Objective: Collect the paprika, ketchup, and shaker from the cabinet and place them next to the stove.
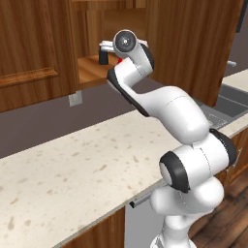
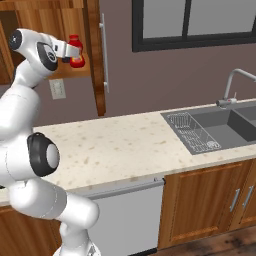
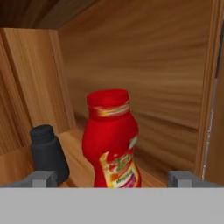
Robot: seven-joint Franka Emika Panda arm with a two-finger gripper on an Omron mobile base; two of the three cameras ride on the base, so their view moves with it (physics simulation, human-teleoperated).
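The ketchup [image 3: 111, 140] is a bright red bottle standing upright on the shelf of the cabinet [image 3: 144, 65], a wooden niche with its door open. My gripper [image 3: 113, 179] is open, one fingertip on each side of the bottle's base and neither touching it. Just left of the bottle stands the shaker [image 3: 48, 153], small and dark. From the right base view, the gripper [image 2: 70, 51] reaches into the niche [image 2: 75, 72] at the ketchup [image 2: 76, 54]. From the left base view, the gripper [image 1: 104, 52] sits at the niche [image 1: 92, 68], and the arm hides most of the ketchup [image 1: 119, 60]. The paprika and the stove are out of view.
A speckled counter [image 2: 125, 140] runs below the niche. A sink [image 2: 225, 125] with a faucet [image 2: 235, 82] and a wire rack [image 2: 192, 131] lies to the right. A cabinet door with a long metal handle [image 2: 103, 50] stands right of the niche. A wall outlet [image 2: 57, 89] is under the niche.
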